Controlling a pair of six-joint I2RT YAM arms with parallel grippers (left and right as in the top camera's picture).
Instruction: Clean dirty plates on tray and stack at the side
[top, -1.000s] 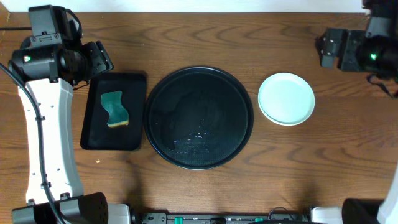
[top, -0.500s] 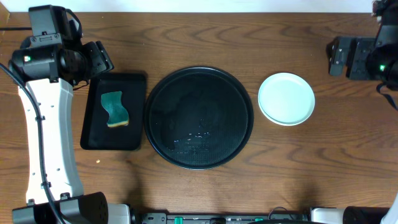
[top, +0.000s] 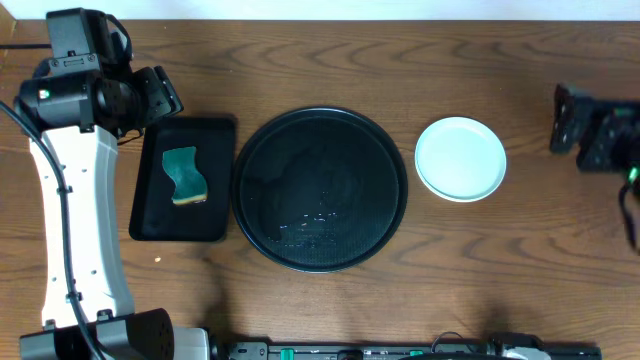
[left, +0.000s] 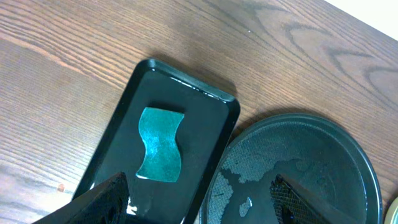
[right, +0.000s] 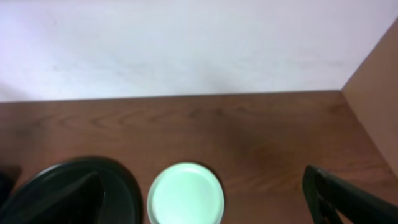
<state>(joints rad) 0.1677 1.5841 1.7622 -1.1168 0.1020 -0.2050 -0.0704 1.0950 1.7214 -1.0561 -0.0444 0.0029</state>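
Right of centre on the wooden worktop (top: 400, 60), the plates (top: 460, 158) are seen as one pale teal disc lying just beside the round tray (top: 300, 160) and apart from its rim. Only the uppermost plate is exposed. Whatever lies beneath it is hidden, so the number in the pile cannot be counted, and no smudge can be made out on the exposed face.

One round tray is present; no plate lies on it, and a wet film with droplets is seen on its floor. In both wrist views it is cut off by the frame edges. In the right wrist view the pile is also clipped at the lower edge, and a white wall (right: 186, 43) is shown behind the worktop.

One rectangular tray (top: 150, 215) is placed left of the round one, and one teal sponge (top: 184, 175) with a yellow edge lies in it. One small pale speck (top: 157, 259) of unclear nature is noted below that tray.

Two arms are counted. The left end effector (left: 199, 180) is held released above the rectangular tray, its jaws spread and grasping nothing. The right end effector (right: 202, 177) is likewise released and unloaded, well right of the pile; its arm is cut off by the overhead frame.
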